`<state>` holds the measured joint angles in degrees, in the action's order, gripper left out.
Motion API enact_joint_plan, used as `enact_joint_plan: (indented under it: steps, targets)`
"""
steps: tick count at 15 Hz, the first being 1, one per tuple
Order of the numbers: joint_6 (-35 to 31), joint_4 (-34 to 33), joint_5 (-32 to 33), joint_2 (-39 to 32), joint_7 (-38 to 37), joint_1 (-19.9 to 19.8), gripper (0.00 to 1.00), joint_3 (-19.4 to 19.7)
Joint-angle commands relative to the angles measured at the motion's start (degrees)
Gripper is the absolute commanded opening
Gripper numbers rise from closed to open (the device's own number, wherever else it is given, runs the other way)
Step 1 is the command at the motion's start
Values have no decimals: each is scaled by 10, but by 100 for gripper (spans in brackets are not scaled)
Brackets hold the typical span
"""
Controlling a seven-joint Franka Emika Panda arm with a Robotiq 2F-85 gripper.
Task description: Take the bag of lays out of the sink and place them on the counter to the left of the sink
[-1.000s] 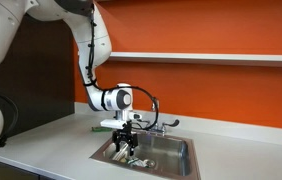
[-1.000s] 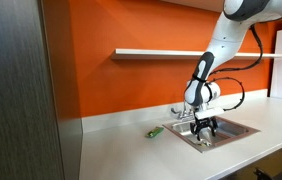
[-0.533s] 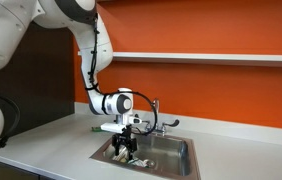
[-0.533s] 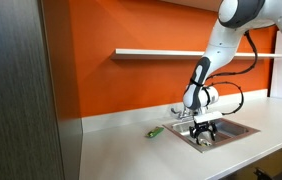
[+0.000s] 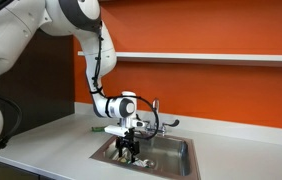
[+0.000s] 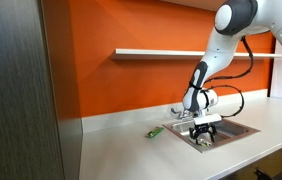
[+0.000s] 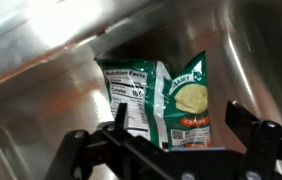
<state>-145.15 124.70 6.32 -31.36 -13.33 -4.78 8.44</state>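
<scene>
A green chip bag (image 7: 166, 100) lies in the steel sink (image 7: 41, 70), its white nutrition label to the left and a chip picture to the right. My gripper (image 7: 171, 140) is open, with one finger on each side of the bag's lower end, just above it. In both exterior views the gripper (image 5: 130, 146) (image 6: 205, 131) reaches down into the sink (image 5: 171, 155) (image 6: 233, 128). The bag is partly hidden there by the gripper.
A faucet (image 5: 155, 108) stands behind the sink. A small green object (image 6: 154, 131) lies on the grey counter (image 6: 131, 150) beside the sink. An orange wall with a shelf (image 5: 211, 58) is behind. A dark cabinet (image 6: 21, 90) stands at the counter's end.
The gripper has gone down a little deeper into the sink over the bag. The bag has not moved.
</scene>
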Motion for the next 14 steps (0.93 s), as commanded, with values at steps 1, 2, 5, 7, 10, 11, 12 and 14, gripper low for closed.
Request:
enact_joint_plan:
  steps: [1, 2, 5, 7, 10, 11, 12, 14]
  targets:
    - [-4, -30, -23, -23, 23, -12, 100, 3]
    - [-4, -35, -25, -27, 24, -14, 100, 5]
    - [-2, -50, -33, -40, 25, -19, 100, 6]
    - [-2, -59, -38, -47, 26, -21, 100, 6]
    - [-1, -70, -44, -58, 28, -24, 100, 5]
    - [-1, -73, -46, -61, 28, -24, 100, 5]
    - [0, -76, -47, -64, 28, -25, 100, 4]
    - [0, -80, -50, -68, 29, -26, 100, 4]
